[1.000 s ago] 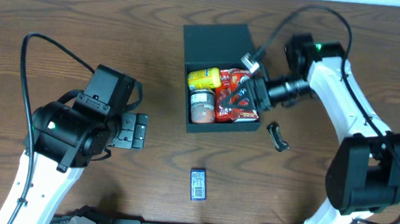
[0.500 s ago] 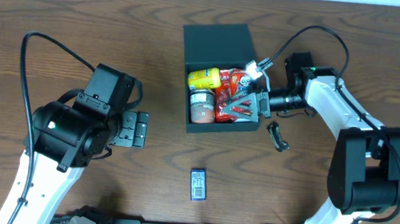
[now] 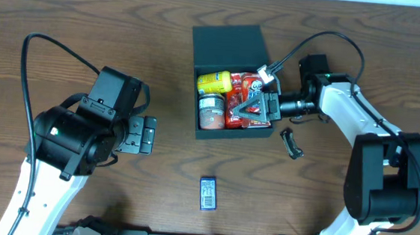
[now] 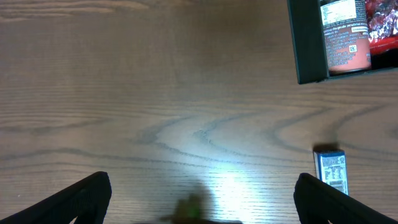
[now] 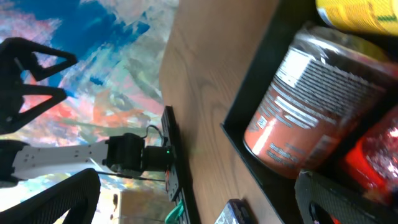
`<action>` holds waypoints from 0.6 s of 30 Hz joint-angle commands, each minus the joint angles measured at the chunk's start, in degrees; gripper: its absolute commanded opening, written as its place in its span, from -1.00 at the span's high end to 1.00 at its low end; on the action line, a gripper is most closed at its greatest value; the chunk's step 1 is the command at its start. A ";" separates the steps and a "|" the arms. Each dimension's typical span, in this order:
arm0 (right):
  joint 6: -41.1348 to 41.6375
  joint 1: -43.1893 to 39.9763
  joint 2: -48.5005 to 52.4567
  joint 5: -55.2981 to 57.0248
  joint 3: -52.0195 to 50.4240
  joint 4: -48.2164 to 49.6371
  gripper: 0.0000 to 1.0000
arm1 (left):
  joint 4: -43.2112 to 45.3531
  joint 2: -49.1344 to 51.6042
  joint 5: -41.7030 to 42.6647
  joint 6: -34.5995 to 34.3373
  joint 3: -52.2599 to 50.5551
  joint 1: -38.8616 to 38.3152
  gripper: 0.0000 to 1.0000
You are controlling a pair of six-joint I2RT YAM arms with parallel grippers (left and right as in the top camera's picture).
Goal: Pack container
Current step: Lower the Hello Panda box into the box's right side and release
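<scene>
The container (image 3: pixel 231 133) sits on the desk (image 3: pixel 89 25), a bit right of centre and toward the far side. It's open: the flat lid (image 3: pixel 228 48) is folded back and lies on the far side of the box, so the whole thing's long axis runs near-to-far, with the open part pointing at the robot. It's skewed a little, not quite square to the desk edge.

Inside, a yellow pack (image 3: pixel 214 82) is at the far left, a salmon-coloured can (image 3: pixel 211 112) lies on its side at the near left, and a red snack pack (image 3: pixel 241 86) fills the right half.

The right tool (image 3: pixel 249 111) reaches in from the right and hangs over the red pack. Its fingers are spread wide with nothing pinched between them; whether it touches the pack can't be told from the pictures. The left tool (image 3: pixel 142 136) is well off to the left of the box over bare desk, fingers also spread wide and holding nothing.

Out on the desk, a small blue packet (image 3: pixel 208 193) lies nearer the robot than the box, and a little black clip-like thing (image 3: pixel 291 143) sits just off the box's near right corner.
</scene>
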 commanded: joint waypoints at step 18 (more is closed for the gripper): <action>10.49 -0.48 0.46 5.75 -1.62 3.34 -0.98 | 0.24 0.11 0.39 0.63 -0.04 0.17 -0.90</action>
